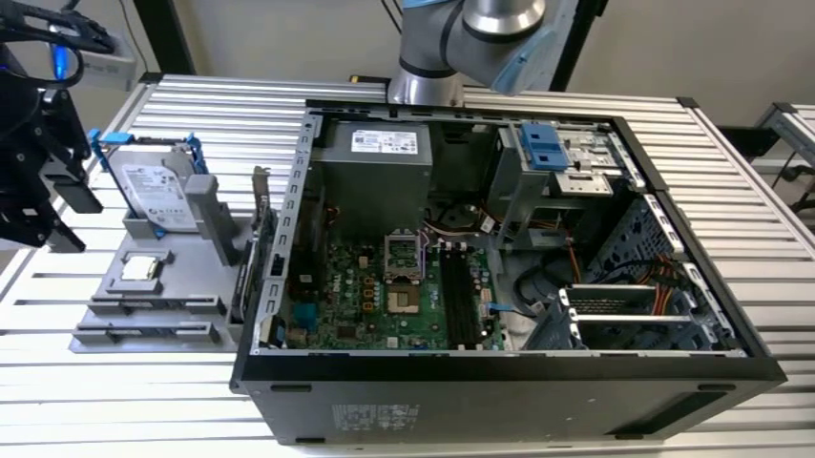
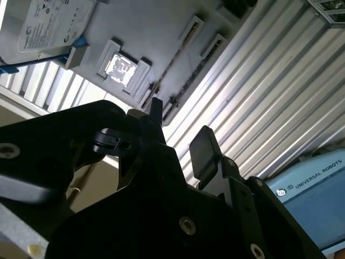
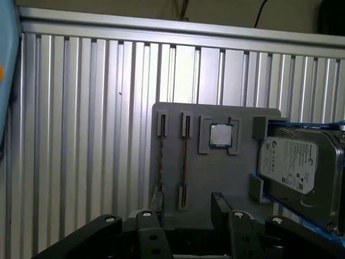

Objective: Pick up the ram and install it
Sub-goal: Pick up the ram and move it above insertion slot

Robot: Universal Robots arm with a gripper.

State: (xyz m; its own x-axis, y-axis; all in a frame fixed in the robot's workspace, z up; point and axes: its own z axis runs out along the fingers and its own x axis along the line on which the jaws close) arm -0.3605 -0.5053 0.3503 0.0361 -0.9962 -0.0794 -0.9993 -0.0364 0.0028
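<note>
At the exterior view's left, my black two-finger gripper (image 1: 74, 218) hangs with its fingers spread wide and nothing between them, not touching the flat grey plastic holder (image 1: 191, 286) beside it. In the first wrist view the ram (image 3: 184, 156), a long thin circuit-board stick, stands on edge in that holder. I judge it light, stiff and fragile, best pinched across its flat faces near mid-length. Further right, the black memory slots (image 1: 453, 296) sit inside the open black computer case (image 1: 510, 382).
</note>
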